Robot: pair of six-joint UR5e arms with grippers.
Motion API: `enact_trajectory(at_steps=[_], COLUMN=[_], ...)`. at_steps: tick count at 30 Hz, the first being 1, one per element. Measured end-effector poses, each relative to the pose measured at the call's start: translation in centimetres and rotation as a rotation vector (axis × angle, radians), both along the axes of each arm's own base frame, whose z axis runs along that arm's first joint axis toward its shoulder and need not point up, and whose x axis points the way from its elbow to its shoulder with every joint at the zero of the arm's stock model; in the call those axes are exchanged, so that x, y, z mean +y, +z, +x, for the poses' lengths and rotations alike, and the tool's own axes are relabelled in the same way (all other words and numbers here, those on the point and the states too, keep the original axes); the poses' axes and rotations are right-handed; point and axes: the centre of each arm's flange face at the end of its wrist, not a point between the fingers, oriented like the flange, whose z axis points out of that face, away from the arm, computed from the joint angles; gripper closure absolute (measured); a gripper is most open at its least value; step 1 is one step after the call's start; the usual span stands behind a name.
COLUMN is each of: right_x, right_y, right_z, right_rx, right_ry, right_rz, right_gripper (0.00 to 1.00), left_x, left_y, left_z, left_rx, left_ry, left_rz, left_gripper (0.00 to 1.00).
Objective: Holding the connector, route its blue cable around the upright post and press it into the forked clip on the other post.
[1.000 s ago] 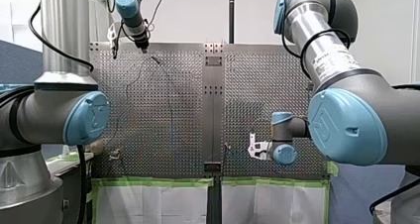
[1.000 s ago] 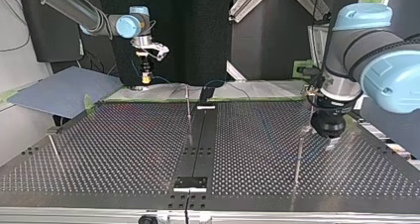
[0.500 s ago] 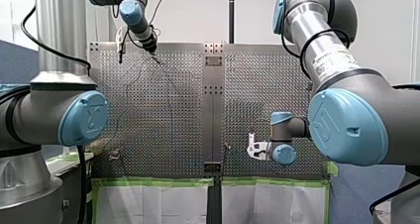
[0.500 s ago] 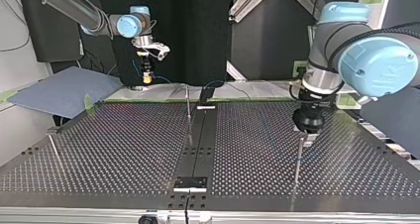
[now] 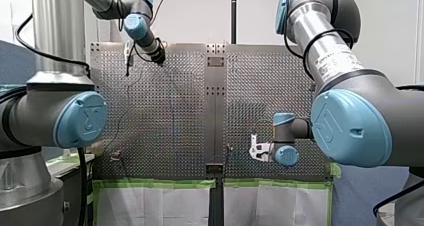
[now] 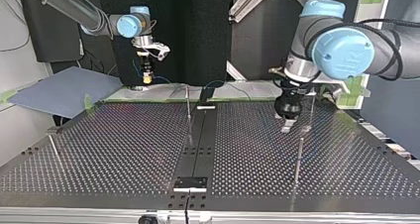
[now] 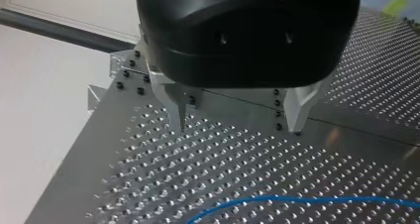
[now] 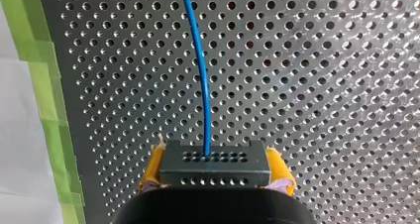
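Now right tool (image 8: 216,160) gripping one connector (image 8: 215,172), one blue cable (image 8: 200,70), left tool (image 7: 239,128) wide.

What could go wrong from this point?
The open left hand hangs low over the blue cable; its metal fingers could snag it. It also sits near a thin upright metal post and might hit it. Cable tension could tug the dark grey connector block from the right hand's yellow pads.

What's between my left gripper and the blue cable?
Only bare perforated table, in the left wrist view; the left gripper and blue cable do not touch.
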Motion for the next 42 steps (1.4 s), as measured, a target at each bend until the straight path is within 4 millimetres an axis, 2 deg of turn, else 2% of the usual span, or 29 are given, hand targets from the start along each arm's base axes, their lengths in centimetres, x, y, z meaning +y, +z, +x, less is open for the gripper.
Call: enact_trajectory(at_steps=[9, 25, 42], right_x=[0.0, 0.0, 0.0], right_y=[0.0, 0.0, 0.0], right_z=[0.0, 0.0, 0.0], right_rx=[-0.001, -0.001, -0.002], right_ry=[0.000, 0.000, 0.000], right_rz=[-0.002, -0.001, -0.004], right_gripper=[1.00, 1.00, 1.00], left_x=[-1.4, -7.0, -6.7], left_y=[-1.1, -6.0, -4.9], left_z=[-0.3, 1.0, 2.9], left_rx=[-0.041, -0.071, -0.207], left_ry=[0.007, -0.019, 0.074], left_rz=[0.024, 0.157, 0.268], left_gripper=[0.01, 0.01, 0.01])
